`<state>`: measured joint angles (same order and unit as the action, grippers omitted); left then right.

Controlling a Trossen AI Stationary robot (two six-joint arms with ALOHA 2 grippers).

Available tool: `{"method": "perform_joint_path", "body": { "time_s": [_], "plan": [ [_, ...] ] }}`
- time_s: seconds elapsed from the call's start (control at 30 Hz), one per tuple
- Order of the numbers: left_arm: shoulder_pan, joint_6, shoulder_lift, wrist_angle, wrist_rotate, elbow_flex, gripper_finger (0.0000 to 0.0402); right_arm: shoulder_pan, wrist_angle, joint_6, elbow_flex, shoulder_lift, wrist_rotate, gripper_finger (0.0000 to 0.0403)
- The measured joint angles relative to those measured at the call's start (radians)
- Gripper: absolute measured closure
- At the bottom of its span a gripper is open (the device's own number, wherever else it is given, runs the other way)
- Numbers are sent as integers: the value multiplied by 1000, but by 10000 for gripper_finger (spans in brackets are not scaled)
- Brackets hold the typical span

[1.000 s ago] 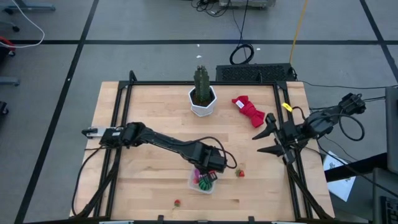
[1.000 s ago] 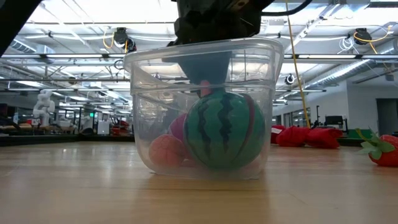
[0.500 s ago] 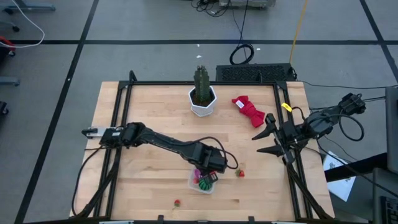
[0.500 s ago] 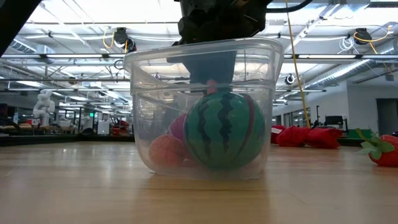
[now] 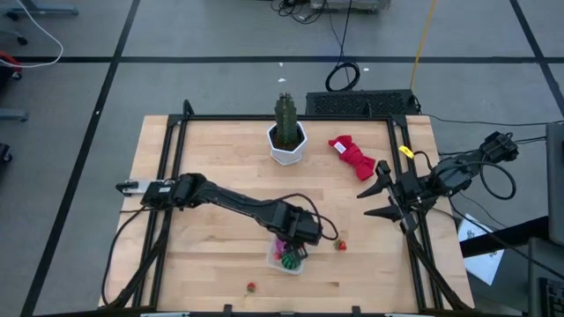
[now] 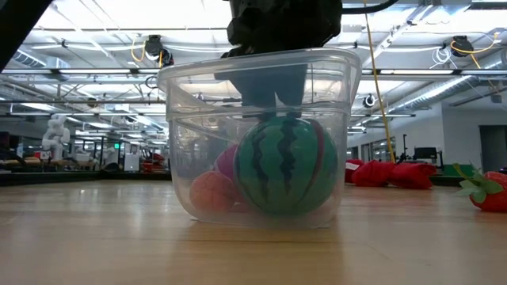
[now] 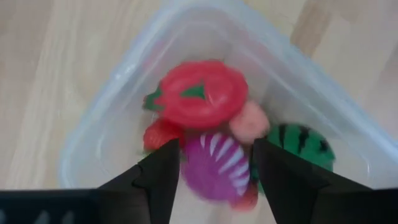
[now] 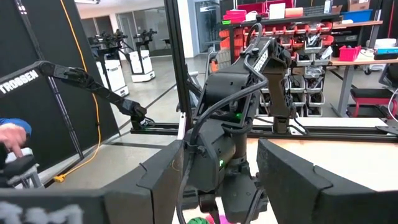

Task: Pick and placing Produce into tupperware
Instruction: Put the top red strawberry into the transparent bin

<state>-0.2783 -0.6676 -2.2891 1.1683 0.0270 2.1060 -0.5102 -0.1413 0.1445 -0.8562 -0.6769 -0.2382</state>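
The clear tupperware (image 5: 286, 257) stands on its base near the table's near edge. Inside lie the green striped ball (image 6: 285, 166), the larger red piece (image 7: 202, 93), the purple spiky piece (image 7: 214, 165), a pink bit (image 7: 249, 121) and a small red bit (image 7: 160, 134). My left gripper (image 7: 216, 146) hangs open over the container, pointing down, its fingers just inside the rim (image 6: 253, 63) above the ball. It touches nothing that I can see. My right gripper (image 5: 372, 191) waits open at the table's right edge.
A red strawberry piece (image 5: 340, 246) lies on the table just right of the tupperware, and a tiny red bit (image 5: 251, 286) lies near the near edge. The red cloth bundle (image 5: 351, 156) and the cactus in its white pot (image 5: 286, 132) stand toward the far side.
My left gripper has risen a little above the green striped ball. A pink bit that showed under its fingers in the low view no longer shows there. The tupperware and the right arm have kept still.
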Motion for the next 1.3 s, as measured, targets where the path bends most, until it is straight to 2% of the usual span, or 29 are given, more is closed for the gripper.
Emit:
{"method": "perform_joint_path", "body": {
  "time_s": [0.13,0.3,0.43,0.5,0.63,0.77,0.9,1.13,1.3],
  "plan": [
    [-12,13,49,110,3,80,192,0,1,0,0,0,0,206],
    [-84,-70,142,297,136,183,192,0,1,6,0,0,1,206],
    [-188,-205,217,404,268,185,192,0,-23,61,0,0,7,206],
    [-250,-264,239,400,336,172,192,-3,-53,91,0,-4,7,206],
    [-353,-349,265,402,398,132,194,-31,-164,140,0,-44,8,206],
    [-422,-431,305,401,441,30,195,-83,-216,184,0,-142,12,206],
    [-451,-529,387,401,440,-153,193,-139,-216,260,0,-278,38,206],
    [-447,-798,601,402,394,-553,192,-210,-374,618,0,-547,85,206],
    [-439,-904,675,396,355,-699,192,-231,-424,735,0,-678,86,206]
  ]
}}
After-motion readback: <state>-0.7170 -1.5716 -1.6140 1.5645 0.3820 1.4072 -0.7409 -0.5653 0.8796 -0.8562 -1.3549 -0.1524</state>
